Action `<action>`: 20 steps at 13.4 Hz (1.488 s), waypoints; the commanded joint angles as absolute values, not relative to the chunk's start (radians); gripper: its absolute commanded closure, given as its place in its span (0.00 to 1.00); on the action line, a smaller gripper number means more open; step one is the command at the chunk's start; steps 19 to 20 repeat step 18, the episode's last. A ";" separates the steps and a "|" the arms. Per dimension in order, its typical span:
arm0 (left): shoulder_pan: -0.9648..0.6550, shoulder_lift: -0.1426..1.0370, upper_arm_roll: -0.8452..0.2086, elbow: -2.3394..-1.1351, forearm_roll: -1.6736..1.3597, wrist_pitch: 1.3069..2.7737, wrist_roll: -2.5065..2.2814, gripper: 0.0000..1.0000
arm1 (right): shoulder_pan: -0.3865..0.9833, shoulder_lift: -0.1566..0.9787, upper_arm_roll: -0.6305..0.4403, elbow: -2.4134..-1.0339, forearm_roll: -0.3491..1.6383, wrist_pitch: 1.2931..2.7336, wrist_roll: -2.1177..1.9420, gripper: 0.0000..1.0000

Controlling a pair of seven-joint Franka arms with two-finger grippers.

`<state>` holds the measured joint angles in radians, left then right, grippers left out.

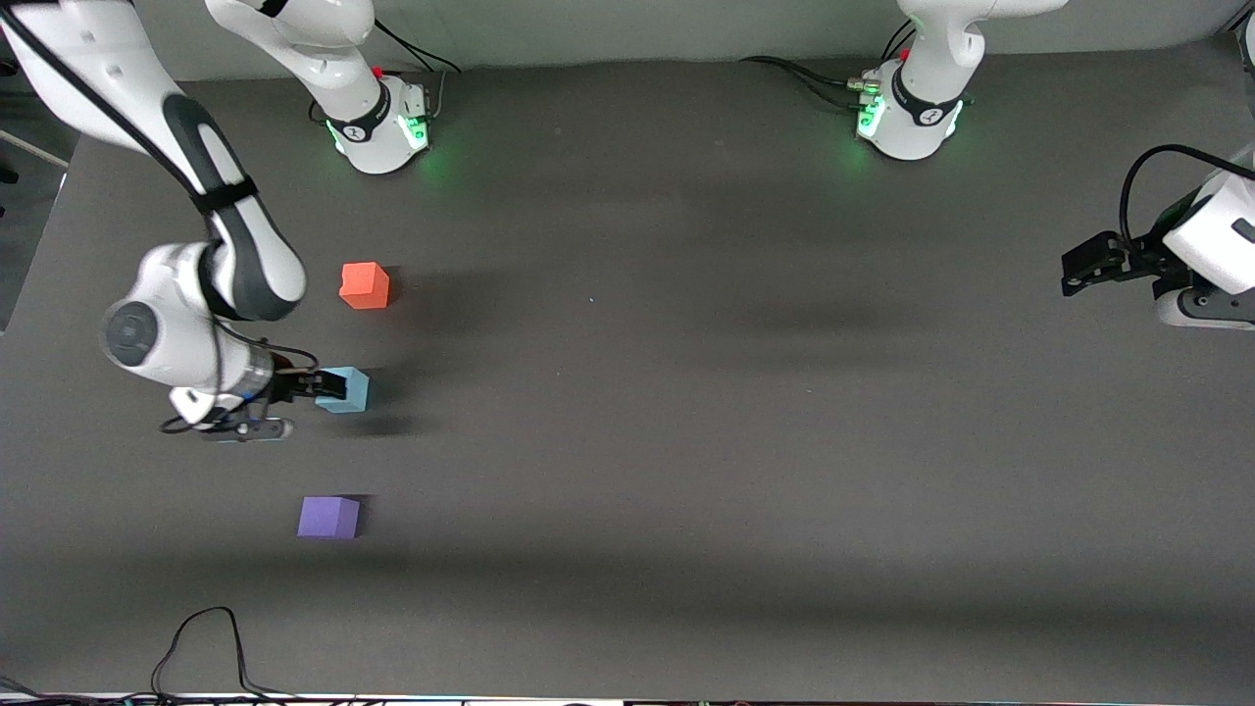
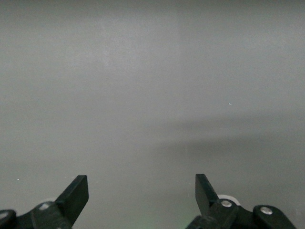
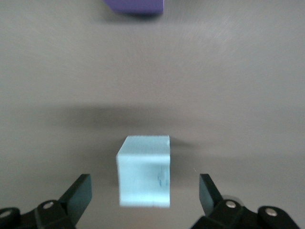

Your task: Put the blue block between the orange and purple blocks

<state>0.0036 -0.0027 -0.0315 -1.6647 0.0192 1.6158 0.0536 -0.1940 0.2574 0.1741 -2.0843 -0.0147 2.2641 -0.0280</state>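
Your right gripper (image 3: 143, 191) is wide apart, with the blue block (image 3: 144, 171) sitting free below its fingers. The purple block (image 3: 136, 5) is near it. Your left gripper (image 2: 142, 195) waits, also apart.

Both arms' jaws spread wide

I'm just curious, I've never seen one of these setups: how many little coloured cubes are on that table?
3. The orange block lies farthest from the front camera, the purple block nearest, and the blue block on the table between them, with the right gripper open above it. None seems hidden.
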 commanded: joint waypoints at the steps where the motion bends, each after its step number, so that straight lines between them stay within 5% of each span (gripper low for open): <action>1: 0.003 -0.023 -0.032 -1.671 0.020 1.615 0.046 0.00 | -0.161 -0.018 0.169 -2.115 -0.014 2.078 -0.075 0.00; 4: 0.002 -0.021 -0.032 -1.671 0.018 1.617 0.046 0.00 | -0.161 -0.159 0.163 -2.042 0.035 1.885 -0.123 0.00; 8: 0.002 -0.023 -0.032 -1.671 0.017 1.617 0.043 0.00 | -0.059 -0.159 0.057 -1.800 0.083 1.610 -0.130 0.00; 11: 0.002 -0.025 -0.034 -1.671 0.017 1.617 0.037 0.00 | 0.190 -0.163 -0.197 -1.776 0.072 1.594 -0.121 0.00; 20: 0.002 -0.025 -0.034 -1.672 0.015 1.617 0.034 0.00 | 0.282 -0.123 -0.189 -1.776 0.054 1.608 0.077 0.00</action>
